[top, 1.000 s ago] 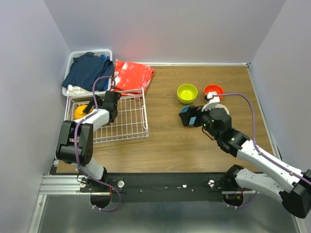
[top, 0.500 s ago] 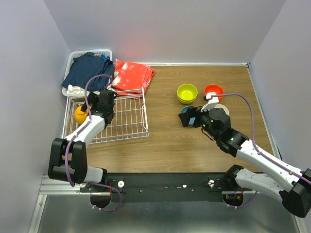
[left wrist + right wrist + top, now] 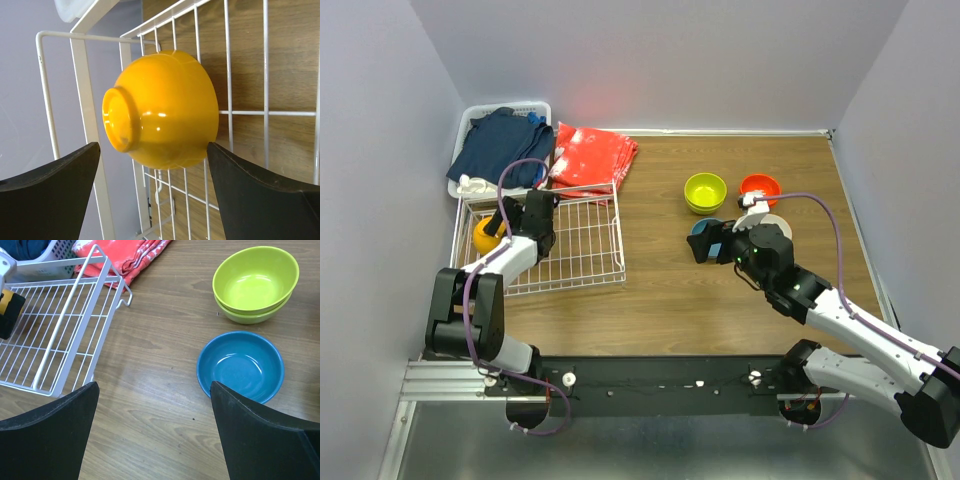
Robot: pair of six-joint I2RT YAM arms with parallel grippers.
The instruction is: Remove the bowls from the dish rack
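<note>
You are working over a wooden table (image 3: 670, 300); the dish rack (image 3: 582, 240) is sitting on its left side, and only one bowl is lying in it; a white basket (image 3: 510, 106) of dark blue clothes (image 3: 500, 145) is standing behind the rack, with a red-orange cloth (image 3: 592, 155) lying just beside it.

The two lime green bowls (image 3: 705, 190) are sitting stacked on the table well to the right of the rack; the red-orange bowl (image 3: 760, 186) is resting just beside them; the blue bowl (image 3: 701, 227) is sitting upright in front of the green stack, partly hidden under the right arm in the top view.

The yellow-orange bowl (image 3: 485, 232) is lying on its side in the rack's far left corner, its foot pointing towards the rack's left edge.

Your left gripper (image 3: 155, 200) is standing wide open and gripping nothing; the yellow-orange bowl is showing between its fingertips, just beyond them; your right gripper (image 3: 155, 440) is hanging fully open and empty above the bare wood, with the blue bowl beside its right finger.
</note>
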